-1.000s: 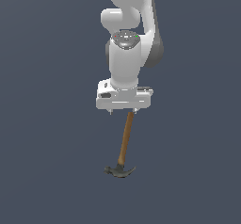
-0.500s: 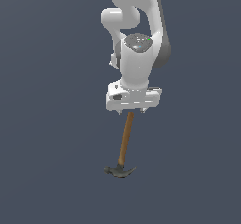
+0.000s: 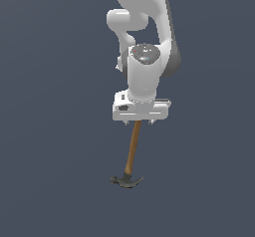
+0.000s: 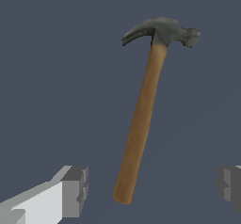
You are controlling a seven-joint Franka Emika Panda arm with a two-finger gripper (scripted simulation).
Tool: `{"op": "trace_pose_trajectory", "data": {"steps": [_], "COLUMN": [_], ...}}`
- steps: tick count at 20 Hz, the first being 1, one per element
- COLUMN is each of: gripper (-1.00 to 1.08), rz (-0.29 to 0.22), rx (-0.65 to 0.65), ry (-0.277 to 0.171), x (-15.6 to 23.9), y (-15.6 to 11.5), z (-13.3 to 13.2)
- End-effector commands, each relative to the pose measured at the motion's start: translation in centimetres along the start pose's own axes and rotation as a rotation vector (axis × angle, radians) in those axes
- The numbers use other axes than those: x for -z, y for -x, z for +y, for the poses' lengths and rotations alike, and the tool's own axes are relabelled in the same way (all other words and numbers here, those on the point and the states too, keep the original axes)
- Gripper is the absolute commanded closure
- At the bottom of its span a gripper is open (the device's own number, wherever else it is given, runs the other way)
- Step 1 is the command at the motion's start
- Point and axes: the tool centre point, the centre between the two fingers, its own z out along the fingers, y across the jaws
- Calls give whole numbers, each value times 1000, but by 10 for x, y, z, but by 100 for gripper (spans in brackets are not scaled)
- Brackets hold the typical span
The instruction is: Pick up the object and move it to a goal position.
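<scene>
The jaws (image 4: 153, 188) are standing wide open, their grey fingers (image 4: 75, 191) sitting well apart on either side of the hammer (image 4: 143, 117); its handle end is lying between them, touching neither; the wooden handle is running away from them to the dark head, farthest off on the grey worktop (image 3: 55, 181).

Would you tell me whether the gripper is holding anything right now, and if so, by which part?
Nothing is held. In the wrist view the gripper is open, its fingers standing apart on either side of the hammer handle's end, without touching it.
</scene>
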Motion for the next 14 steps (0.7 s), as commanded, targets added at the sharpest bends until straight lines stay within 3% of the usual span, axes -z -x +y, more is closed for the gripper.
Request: {"op": "trace_pose_trajectory", "data": {"steps": [1,14], "gripper": [-92,-92], "rz": [-4,-30], "rx": [-37,-308], "ry": [0,10], "x": [-9,-79], "y": [-6,-42], "z": [0,3]}}
